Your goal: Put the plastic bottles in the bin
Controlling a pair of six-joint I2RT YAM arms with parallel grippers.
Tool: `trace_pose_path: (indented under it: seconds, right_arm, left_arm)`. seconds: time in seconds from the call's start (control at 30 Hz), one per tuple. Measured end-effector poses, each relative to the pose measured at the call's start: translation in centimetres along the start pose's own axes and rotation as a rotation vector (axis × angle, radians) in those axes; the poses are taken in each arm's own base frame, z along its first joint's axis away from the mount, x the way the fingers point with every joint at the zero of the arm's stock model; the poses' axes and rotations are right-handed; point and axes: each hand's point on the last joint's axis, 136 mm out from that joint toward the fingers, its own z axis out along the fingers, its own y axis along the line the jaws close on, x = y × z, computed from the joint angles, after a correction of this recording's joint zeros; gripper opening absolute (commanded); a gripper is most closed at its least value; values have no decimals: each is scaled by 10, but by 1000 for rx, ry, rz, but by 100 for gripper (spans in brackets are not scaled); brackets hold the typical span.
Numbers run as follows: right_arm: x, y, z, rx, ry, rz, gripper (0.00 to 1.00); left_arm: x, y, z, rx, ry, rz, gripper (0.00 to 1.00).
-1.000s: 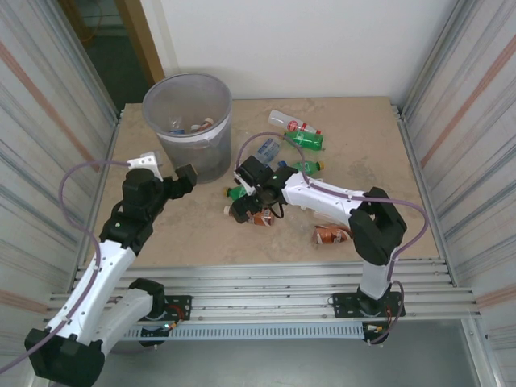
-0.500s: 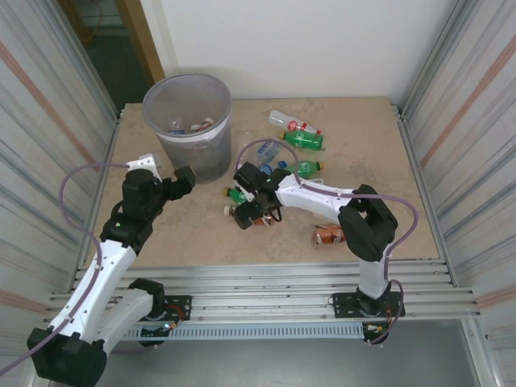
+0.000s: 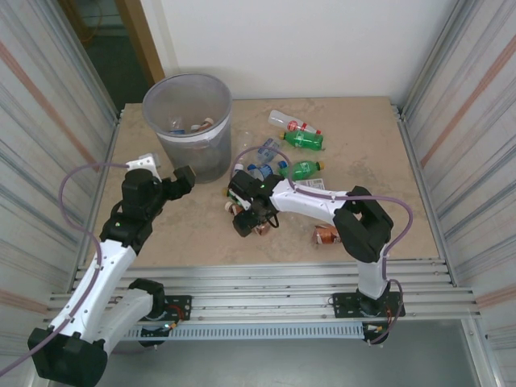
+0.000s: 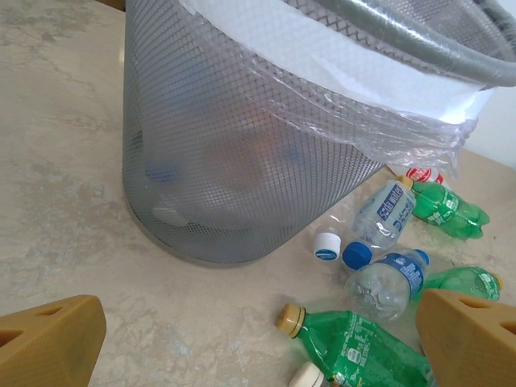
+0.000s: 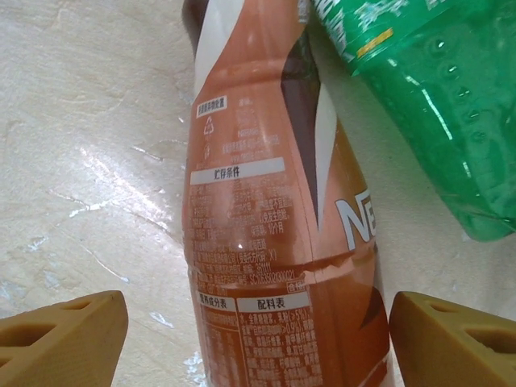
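A brown-labelled plastic bottle (image 5: 266, 242) lies on the table between the fingers of my right gripper (image 5: 258, 339). The jaws stand open, with a gap on each side of the bottle. A green bottle (image 5: 419, 105) lies right beside it. From above, the right gripper (image 3: 246, 218) is low over the cluster of bottles near the table's middle. My left gripper (image 3: 184, 181) hangs open and empty beside the bin (image 3: 188, 121), which holds a few bottles. Its wrist view shows the bin's mesh wall (image 4: 242, 161), a green bottle (image 4: 363, 347) and blue-labelled clear bottles (image 4: 387, 278).
More bottles lie right of the bin: a clear red-labelled one (image 3: 289, 122), two green ones (image 3: 305, 140) (image 3: 304, 169), and a crushed brown one (image 3: 326, 235) near the right arm. A white-capped clear bottle (image 4: 326, 244) lies by the bin's foot. Metal walls flank the table.
My right gripper has moved down onto the brown bottle, and its jaws have narrowed around it. The left arm has stayed still.
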Motion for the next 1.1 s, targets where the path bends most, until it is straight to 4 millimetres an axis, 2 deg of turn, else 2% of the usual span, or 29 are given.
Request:
trace_pose_path:
  seconds: [0.33,0.63,0.9,1.1]
  right_arm:
    - [7,9,10,-37,36,-36,70]
    - [24,12,28,-37,98,-68,61]
    - [23,18,30,-60,92,-78,46]
    - [21,21,29,-60,81,-90,42]
  left_arm:
    - [-1,2,0,-5,-3,-3,99]
    - [-1,2,0,-6,-2,-3,99]
    - [0,5,-1,-11,-6,-6,99]
    - [-2,6,-7,-7,-23,-11,99]
